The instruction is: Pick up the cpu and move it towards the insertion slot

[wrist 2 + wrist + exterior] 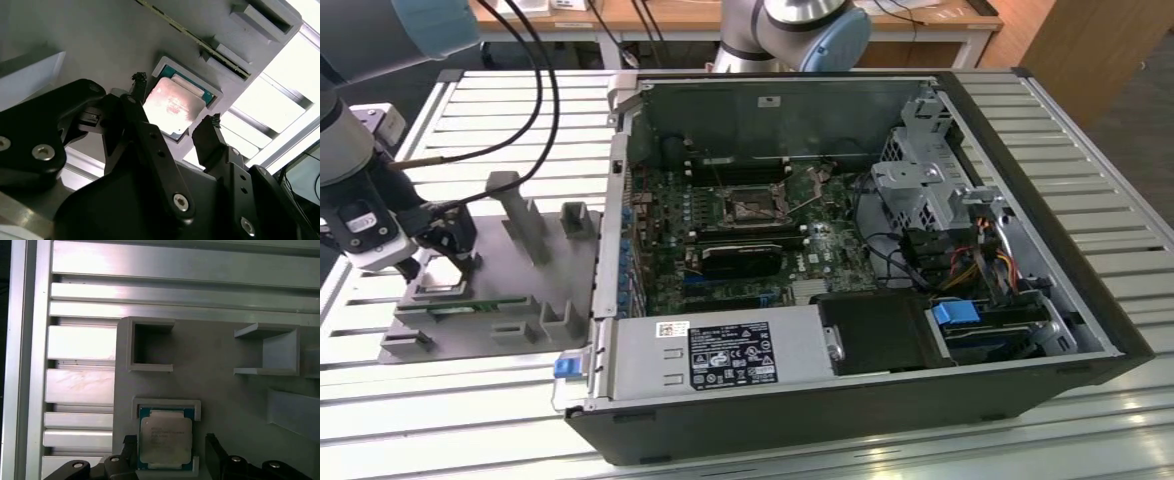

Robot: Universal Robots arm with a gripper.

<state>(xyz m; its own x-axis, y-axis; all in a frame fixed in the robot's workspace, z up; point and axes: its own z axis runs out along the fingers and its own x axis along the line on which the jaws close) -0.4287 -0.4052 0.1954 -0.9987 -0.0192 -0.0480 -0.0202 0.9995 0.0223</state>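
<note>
The cpu [165, 437], a thin square chip with a silvery top, lies flat in a shallow square pocket of the grey fixture plate [507, 285]; the second wrist view also shows the cpu [172, 107]. My gripper [169, 447] hangs just above it, open, with one black finger [129, 450] on each side of the chip and a small gap to its edges. The exterior view has the gripper [438, 268] at its left, low over the fixture. The insertion slot [754, 205], a square socket with a metal frame, sits on the motherboard inside the open computer case.
The open case [1014, 330] stands to the exterior view's right of the fixture, with a grey power-supply box [720, 355] at its front, a black finned block [740, 262] and a drive cage [927, 190]. Upright grey posts [520, 215] rise from the fixture. Cables [520, 90] hang from the arm.
</note>
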